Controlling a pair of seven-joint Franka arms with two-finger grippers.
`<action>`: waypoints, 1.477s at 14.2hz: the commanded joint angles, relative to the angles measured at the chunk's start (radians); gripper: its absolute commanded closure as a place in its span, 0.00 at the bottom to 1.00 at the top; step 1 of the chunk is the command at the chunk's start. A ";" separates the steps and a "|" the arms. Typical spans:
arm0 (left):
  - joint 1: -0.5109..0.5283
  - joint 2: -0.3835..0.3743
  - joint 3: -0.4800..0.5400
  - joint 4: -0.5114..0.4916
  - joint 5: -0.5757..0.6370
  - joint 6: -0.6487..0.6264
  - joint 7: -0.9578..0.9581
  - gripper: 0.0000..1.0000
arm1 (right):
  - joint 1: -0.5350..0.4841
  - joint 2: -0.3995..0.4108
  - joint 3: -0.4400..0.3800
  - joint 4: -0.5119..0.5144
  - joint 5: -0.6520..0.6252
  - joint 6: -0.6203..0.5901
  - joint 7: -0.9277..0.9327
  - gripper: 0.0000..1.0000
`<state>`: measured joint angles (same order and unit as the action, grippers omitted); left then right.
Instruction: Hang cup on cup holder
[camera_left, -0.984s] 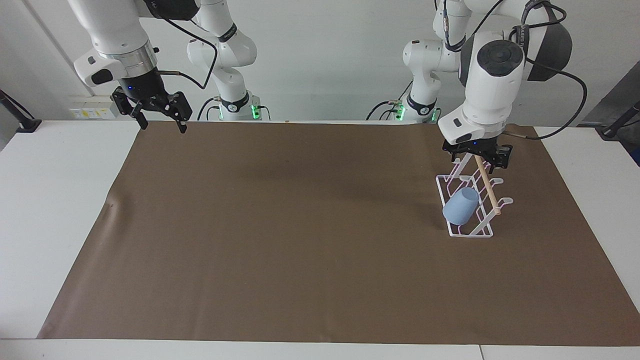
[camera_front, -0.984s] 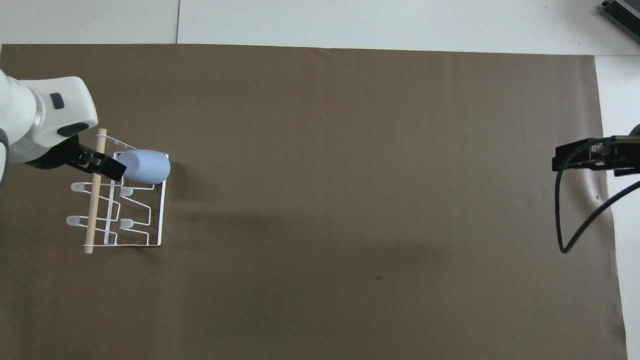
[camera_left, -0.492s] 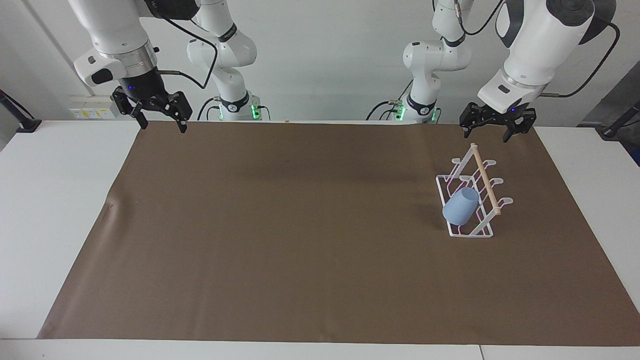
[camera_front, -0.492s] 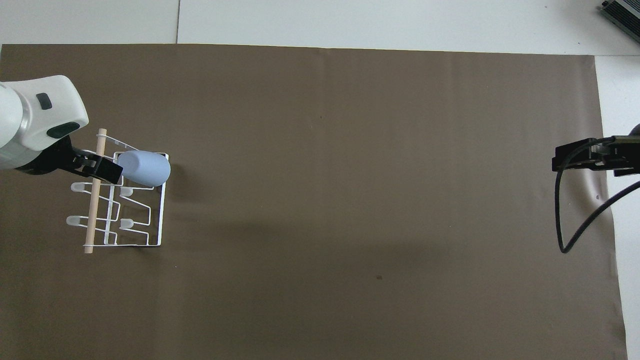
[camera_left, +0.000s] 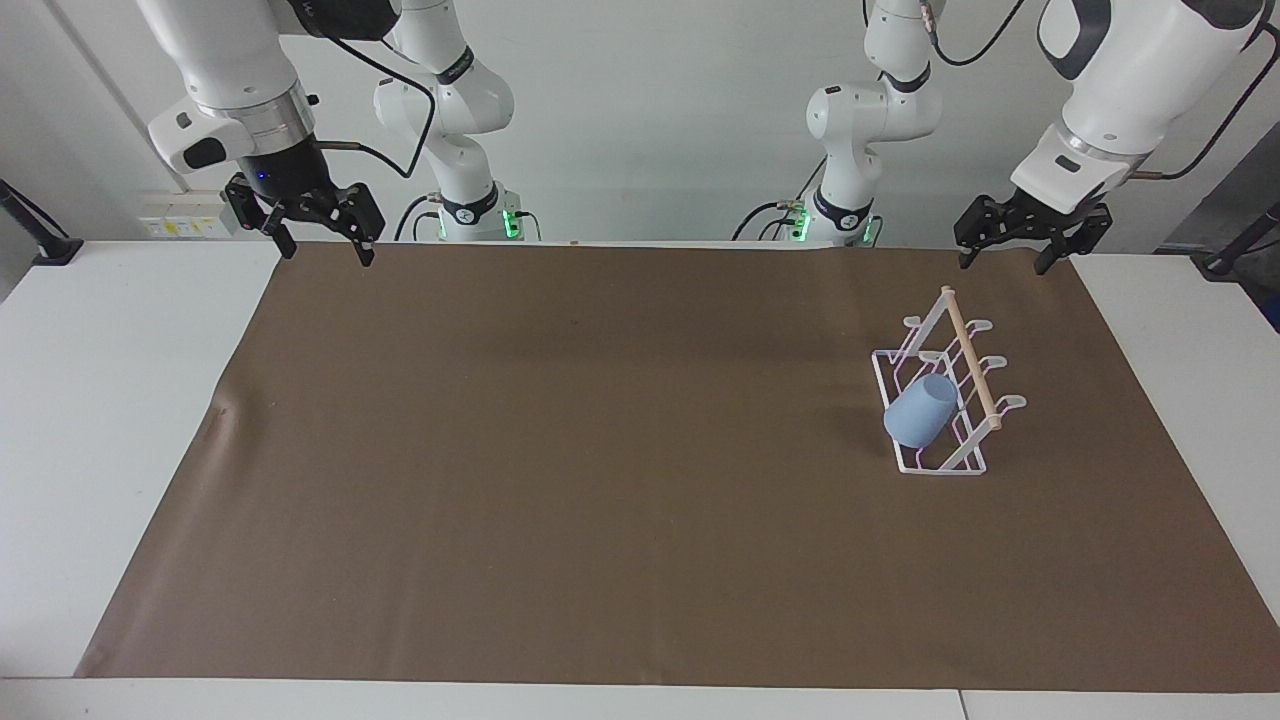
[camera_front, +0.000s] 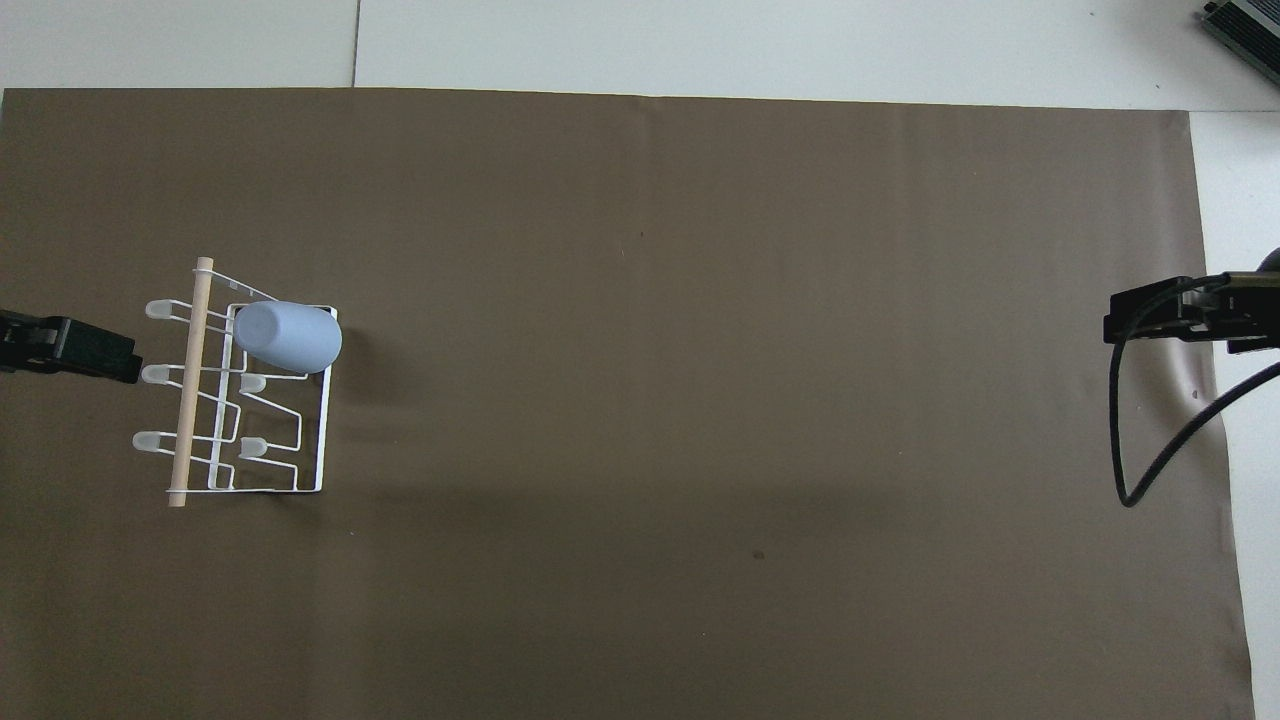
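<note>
Cup (camera_left: 920, 411) sits hung on a peg of the cup holder (camera_left: 945, 395), on the rack's side facing the table centre, tilted w/ its base pointing out and up. The peg it's on is the one farthest from the robots; other pegs bare. Holder stands on the brown mat (camera_left: 600, 480) toward the left arm's end; in the overhead view that's roughly 9 o'clock from mat centre.

Left gripper (camera_left: 1005, 245) hangs in the air over the mat at the left arm's end, at about 1 o'clock from the holder in the facing view, fingers spread, nothing in them, well apart from rack & cup. Right gripper (camera_left: 320, 225) waits over the mat's side edge at the right arm's end, fingers also spread, empty.

Step in hand, imo: hanging looks done, arm clear of the rack. Next move probably calls for nothing but parking the left arm. If cup slips off its peg, a re-grasp by the rim would be needed.
</note>
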<state>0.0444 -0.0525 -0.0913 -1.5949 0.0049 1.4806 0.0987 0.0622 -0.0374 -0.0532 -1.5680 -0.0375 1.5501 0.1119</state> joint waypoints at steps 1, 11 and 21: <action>0.011 0.023 -0.013 0.053 -0.014 -0.028 -0.011 0.00 | -0.001 -0.018 0.003 -0.020 -0.009 0.001 -0.020 0.00; 0.011 0.014 -0.011 0.044 -0.006 -0.026 -0.010 0.00 | -0.001 -0.018 0.003 -0.020 -0.007 0.002 -0.020 0.00; -0.083 0.019 0.122 0.052 -0.006 -0.020 0.006 0.00 | -0.001 -0.018 0.003 -0.020 -0.007 0.001 -0.020 0.00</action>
<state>-0.0333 -0.0489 0.0205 -1.5748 0.0048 1.4771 0.0994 0.0623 -0.0377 -0.0532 -1.5686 -0.0375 1.5501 0.1119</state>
